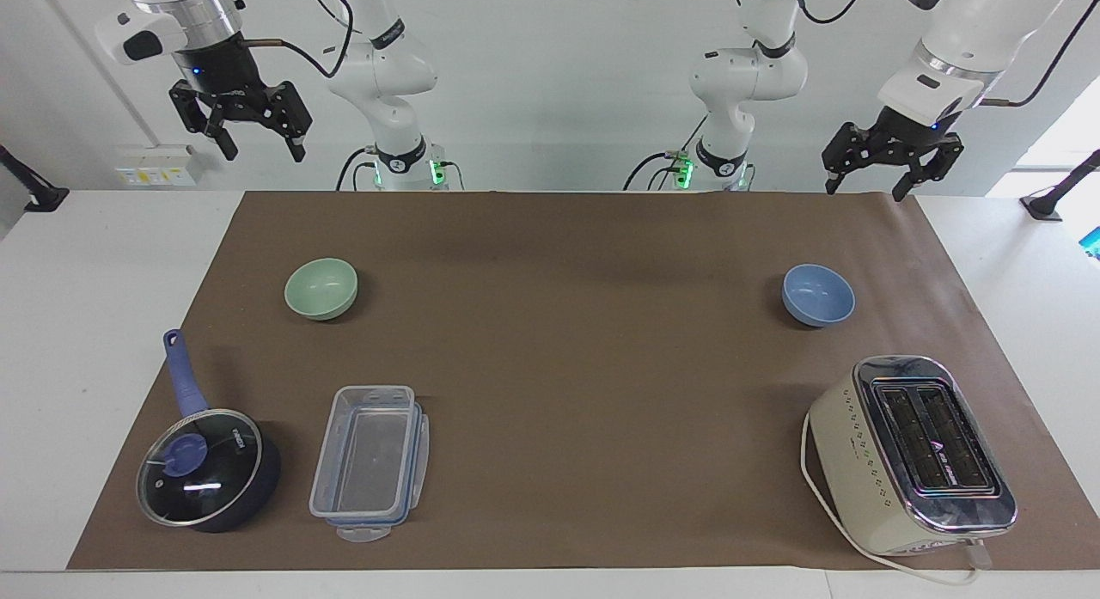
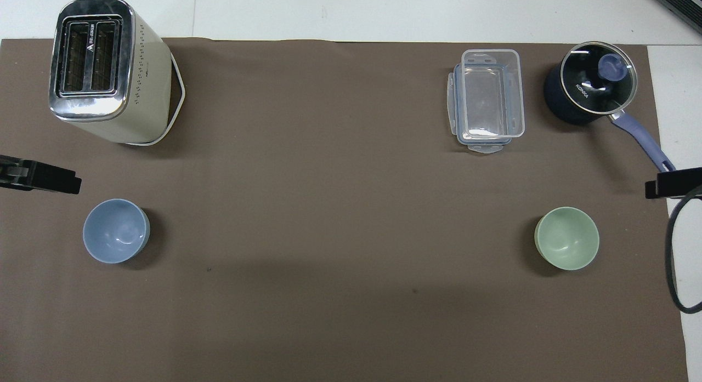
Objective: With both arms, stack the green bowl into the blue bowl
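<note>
On brown mat (image 1: 559,393): 1 green bowl (image 1: 320,288), 1 blue bowl (image 1: 817,294); left gripper (image 1: 870,184) & right gripper (image 1: 262,143) jaws wide, empty.

A white table (image 1: 103,341) filled most of the scene, and a wide brown mat (image 1: 584,384) covered nearly all of its top, leaving bare white strips at both ends and along the edges. A plain white wall (image 1: 550,83) rose past the table's edge on the robots' side. On that wall, toward the right arm's end, sat a pale socket strip (image 1: 157,166). Strong daylight came through a window (image 1: 1061,139) at the left arm's end of the room. Small black clamp stands (image 1: 1053,199) stood at both ends of the table. Even, soft light lay over the mat, with faint blurred shadows
</note>
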### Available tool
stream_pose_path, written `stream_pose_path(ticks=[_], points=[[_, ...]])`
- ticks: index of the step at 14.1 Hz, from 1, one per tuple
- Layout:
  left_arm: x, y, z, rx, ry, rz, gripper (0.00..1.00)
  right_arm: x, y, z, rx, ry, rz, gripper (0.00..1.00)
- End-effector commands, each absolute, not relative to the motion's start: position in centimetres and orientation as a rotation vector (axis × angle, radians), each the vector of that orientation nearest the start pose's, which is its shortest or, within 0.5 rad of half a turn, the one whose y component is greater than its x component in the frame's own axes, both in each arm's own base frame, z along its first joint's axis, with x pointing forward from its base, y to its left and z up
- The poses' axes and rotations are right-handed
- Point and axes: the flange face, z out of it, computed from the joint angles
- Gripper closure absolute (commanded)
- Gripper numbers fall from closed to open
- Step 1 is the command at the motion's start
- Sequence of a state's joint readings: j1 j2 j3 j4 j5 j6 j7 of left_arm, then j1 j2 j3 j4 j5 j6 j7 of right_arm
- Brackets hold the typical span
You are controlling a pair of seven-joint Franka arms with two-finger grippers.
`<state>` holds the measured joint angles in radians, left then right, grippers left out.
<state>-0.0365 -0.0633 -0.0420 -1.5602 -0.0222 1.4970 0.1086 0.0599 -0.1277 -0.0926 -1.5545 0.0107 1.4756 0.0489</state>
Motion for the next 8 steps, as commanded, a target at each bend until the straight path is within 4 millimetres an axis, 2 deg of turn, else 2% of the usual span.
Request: stream_pose_path(ticks=[1,8], points=[[52.25,-4.64,66.16,-3.147,0.278,-0.01,0.0,49.82,-1.98,69.34,-3.109,0.111,-0.087,0.0],[52.2,-4.82,66.04,-3.149,0.274,-0.007,0.0,49.82,-1.98,69.34,-3.109,0.111,-0.087,0.0]])
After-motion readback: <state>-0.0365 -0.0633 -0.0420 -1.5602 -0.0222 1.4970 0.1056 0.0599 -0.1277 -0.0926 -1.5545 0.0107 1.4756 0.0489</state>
